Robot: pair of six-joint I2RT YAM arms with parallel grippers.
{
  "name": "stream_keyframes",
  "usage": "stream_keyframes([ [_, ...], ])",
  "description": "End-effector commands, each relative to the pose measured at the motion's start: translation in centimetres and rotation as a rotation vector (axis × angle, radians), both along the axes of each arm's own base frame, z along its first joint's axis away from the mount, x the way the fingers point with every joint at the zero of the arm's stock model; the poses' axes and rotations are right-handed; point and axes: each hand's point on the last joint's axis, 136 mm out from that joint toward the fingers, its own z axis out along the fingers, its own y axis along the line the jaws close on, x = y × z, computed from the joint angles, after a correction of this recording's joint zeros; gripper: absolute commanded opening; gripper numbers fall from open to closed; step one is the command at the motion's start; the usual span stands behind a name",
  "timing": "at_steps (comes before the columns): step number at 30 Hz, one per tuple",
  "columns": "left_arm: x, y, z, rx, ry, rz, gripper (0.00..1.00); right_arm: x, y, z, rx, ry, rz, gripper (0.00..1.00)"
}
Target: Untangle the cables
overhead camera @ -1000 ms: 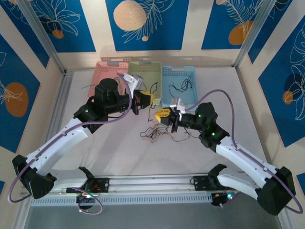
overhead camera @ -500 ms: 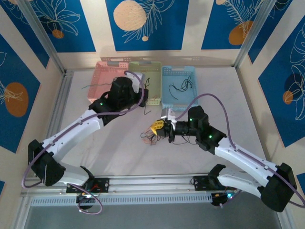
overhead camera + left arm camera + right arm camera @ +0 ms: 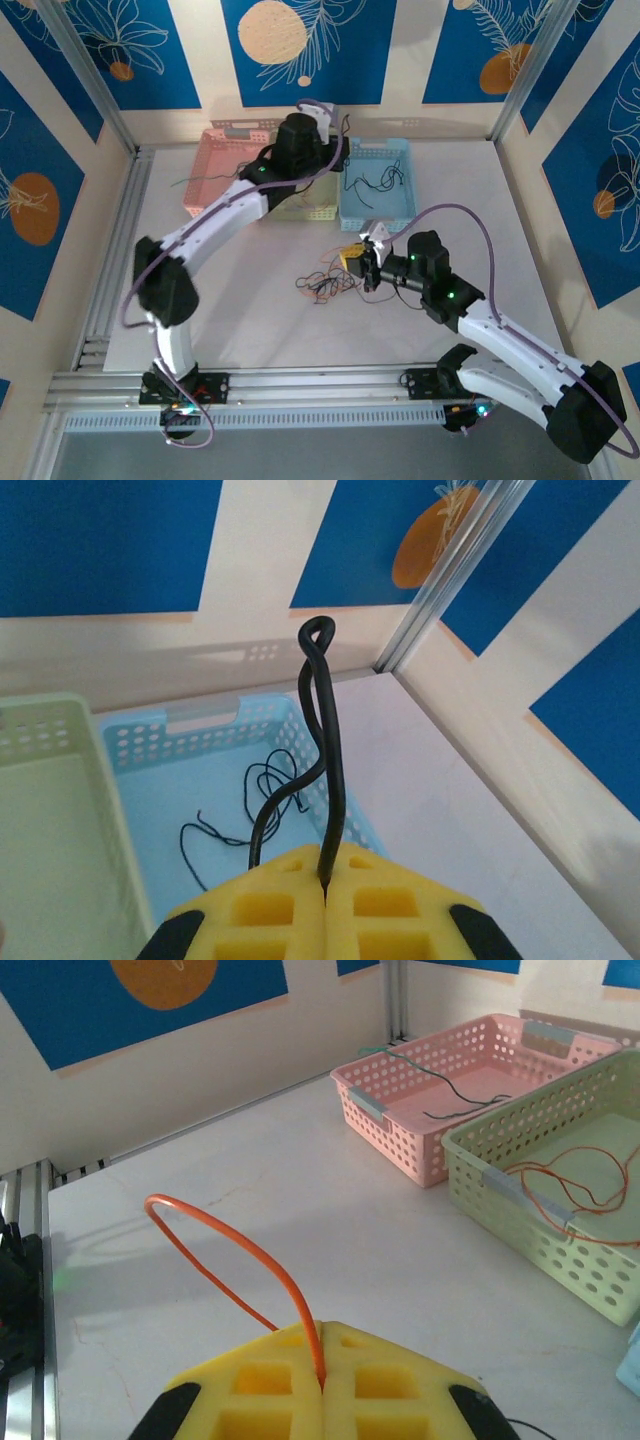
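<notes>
I had the top cam looking down from behind; both wrist cams sat close, fwd-facing, sharing the pale-green perforated plastic basket (image 3: 530, 1210).

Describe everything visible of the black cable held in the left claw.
The black cable is thin, smooth, rubbery-looking. It rises nearly upright from between the shut yellow pads of the left claw, folds in a small loop on top, then runs back down and curves behind the pads, end hidden.

No lettering, label or number can be read (the wall panels (image 3: 300, 50) bear leaf drawings).
</notes>
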Motion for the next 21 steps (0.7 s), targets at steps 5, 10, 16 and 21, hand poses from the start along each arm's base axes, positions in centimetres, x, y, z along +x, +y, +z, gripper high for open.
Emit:
stream_keyframes([
  [5,5.6,-6.4,-5.4,-0.086,0.103,-0.134,0.19,-0.1,-1.1,-0.5,0.038,0.058,-0.056,0.0],
  [10,6.3,-7.0,-8.8,-0.008,0.16,-0.153,0.59,-0.3,-1.7,-0.4,0.051,0.061,-0.075,0.0],
  [16,3.9,-2.4,-2.1,0.044,0.044,-0.117,0.73,0.5,-3.1,-0.5,0.069,0.106,-0.161,0.0],
  [21,-2.2,3.5,3.3,0.006,-0.06,-0.108,0.77,1.4,-4.5,2.2,0.144,0.156,-0.23,0.0],
])
